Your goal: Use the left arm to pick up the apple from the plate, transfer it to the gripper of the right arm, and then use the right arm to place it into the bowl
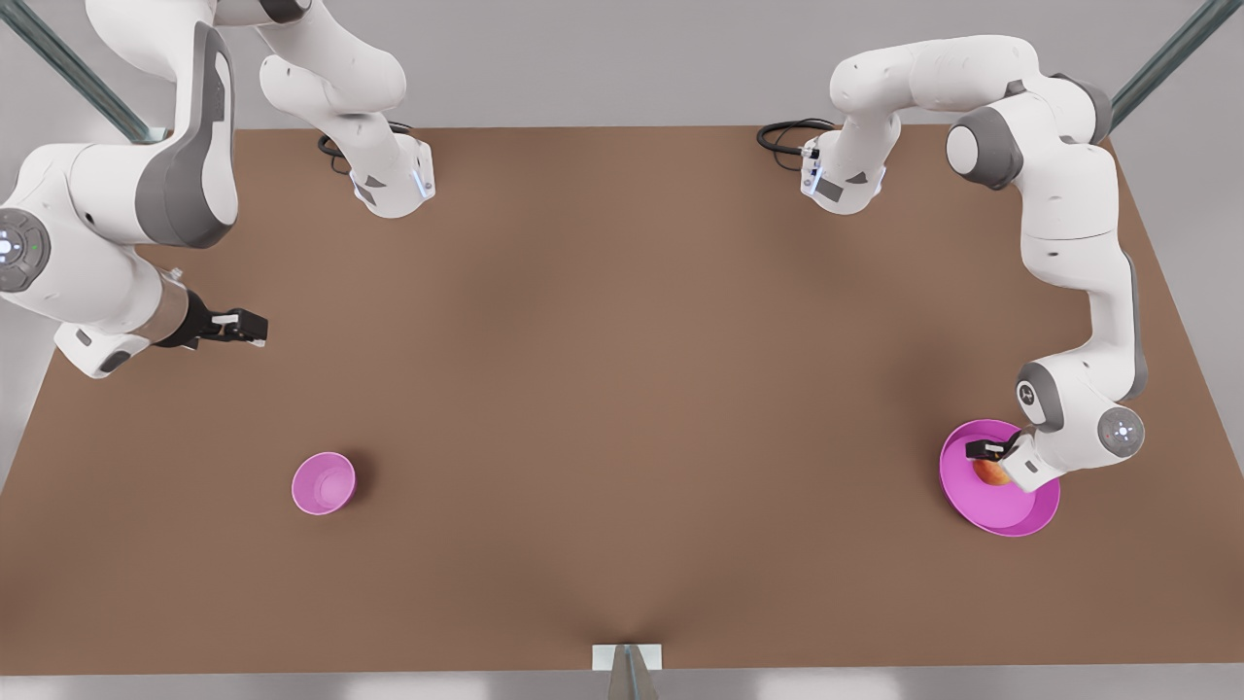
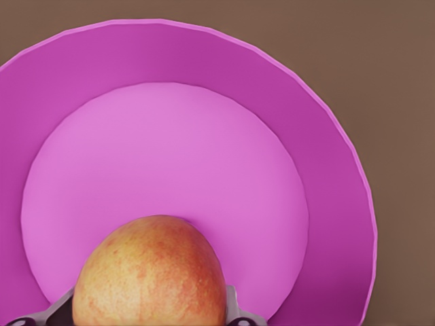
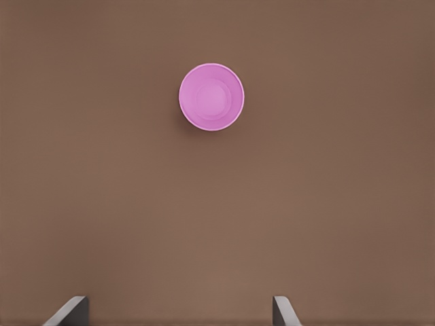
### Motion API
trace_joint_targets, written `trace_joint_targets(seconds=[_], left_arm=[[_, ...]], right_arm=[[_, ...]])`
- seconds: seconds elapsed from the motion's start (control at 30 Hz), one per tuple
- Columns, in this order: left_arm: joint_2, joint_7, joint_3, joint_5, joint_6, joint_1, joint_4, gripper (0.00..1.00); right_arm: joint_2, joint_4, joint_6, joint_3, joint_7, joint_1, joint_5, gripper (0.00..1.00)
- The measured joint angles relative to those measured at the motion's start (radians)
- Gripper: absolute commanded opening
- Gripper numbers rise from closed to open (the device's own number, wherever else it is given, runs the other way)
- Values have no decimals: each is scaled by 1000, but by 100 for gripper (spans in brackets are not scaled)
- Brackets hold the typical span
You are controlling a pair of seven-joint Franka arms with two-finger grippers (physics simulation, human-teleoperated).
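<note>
You're at the very start: your left tool [image 1: 984, 461] is down over the wide, shallow magenta plate [image 1: 1011, 520] at the front view's right, and the small round red-orange apple [image 1: 990, 472] with its yellow-green patches sits between the slim black fingers [image 2: 234, 309], 1 finger on each side. From the left wrist view the fingers hug the apple's flanks, but you can't tell whether they have clamped or merely bracket it, and whether the apple has left the plate floor isn't clear either. So judge the pickup as in progress, nothing finished: the lift, the handover and the drop into the bowl are all ahead of you.

Your right tool [image 1: 241, 327] waits at the front view's left, hanging above the brown bench [image 1: 622, 369] with its 2 grey fingertips [image 3: 66, 312] spread wide apart and nothing between them.

Containers now: the plate holds the apple, off-centre; the small deep pink-purple bowl [image 1: 324, 483] stands empty, well apart from the plate
</note>
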Motion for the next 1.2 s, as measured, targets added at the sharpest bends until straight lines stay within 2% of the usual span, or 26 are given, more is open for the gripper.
trace_joint_targets(seconds=[0.1,0.23,0.87,0.97,1.2], left_arm=[[0,2,0,0,-1,0,0,94],[0,1,0,0,-1,-1,1,83],[15,-17,-1,2,61,-5,7,84],[15,-23,-2,4,72,-7,6,78],[-2,-33,-8,5,78,-4,5,78]], right_arm=[[-1,-5,1,0,-1,1,0,100],[-1,-11,2,0,-2,0,0,100],[0,-28,8,-1,-7,-8,0,100],[0,-28,9,-1,-7,-8,0,100],[0,-28,9,-4,-8,-9,0,100]])
